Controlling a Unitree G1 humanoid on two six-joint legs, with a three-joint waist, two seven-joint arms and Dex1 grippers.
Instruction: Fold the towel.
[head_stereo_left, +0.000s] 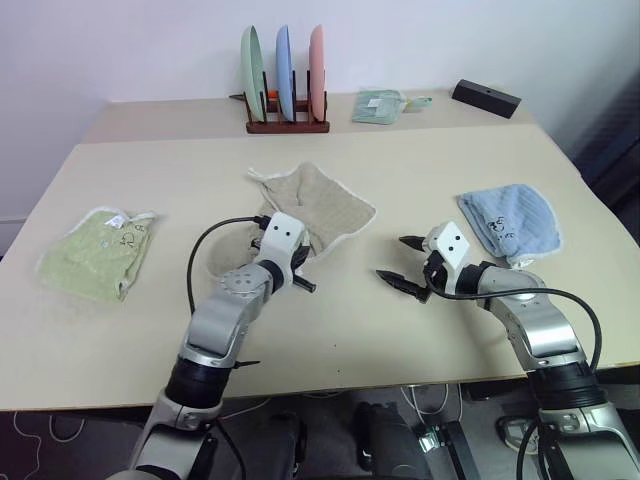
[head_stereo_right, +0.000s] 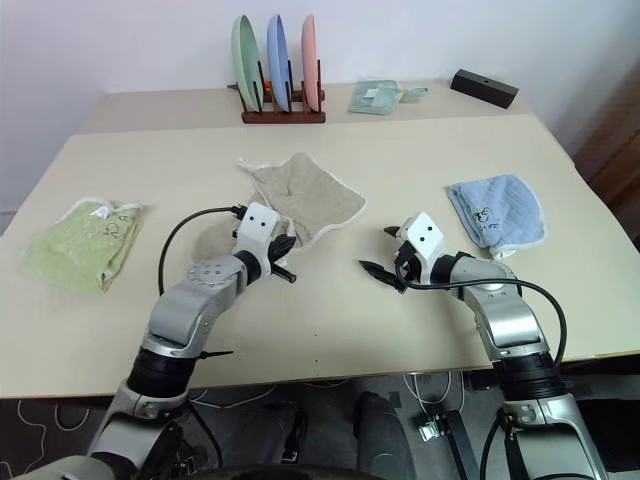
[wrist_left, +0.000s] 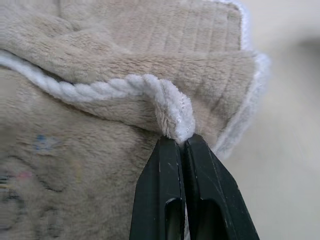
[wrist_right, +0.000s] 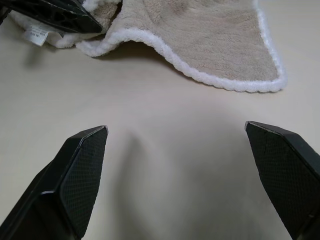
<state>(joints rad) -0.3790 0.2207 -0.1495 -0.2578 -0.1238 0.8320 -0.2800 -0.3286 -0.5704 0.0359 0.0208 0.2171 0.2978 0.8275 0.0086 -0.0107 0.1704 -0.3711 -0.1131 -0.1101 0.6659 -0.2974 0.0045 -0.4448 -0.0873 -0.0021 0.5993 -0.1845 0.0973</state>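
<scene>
The towel (head_stereo_left: 318, 205) is seen lying rumpled near the middle of the counter (head_stereo_left: 450, 170), beige terry with a white corded edge, partly folded over itself and not yet squared up. Its near edge is pinched by the left gripper (wrist_left: 181, 142), whose black fingers are pressed together on a hump of the white edging, as is shown close up in the left wrist view. The right gripper (head_stereo_left: 405, 265) is held just above the bare counter to the right of the towel, its fingers (wrist_right: 80, 170) spread wide with nothing between them and the towel's near hem lying ahead of them. The cloth can be judged light, soft and limp: it will sag and drape the moment it is lifted, and no shape will be kept by it unaided. The plush pile looks grippy rather than slick, so little slip is to be expected, though a thin pinch on the cord alone could be pulled free. The firmer corded edge near a corner is reckoned the best place to be taken, with a second corner on the same side taken by the free fingers so the fold can be carried over evenly. A light green towel (head_stereo_left: 95, 252) lies at the counter's left and a light blue towel (head_stereo_left: 512, 222) at its right, both well apart from the work.
</scene>
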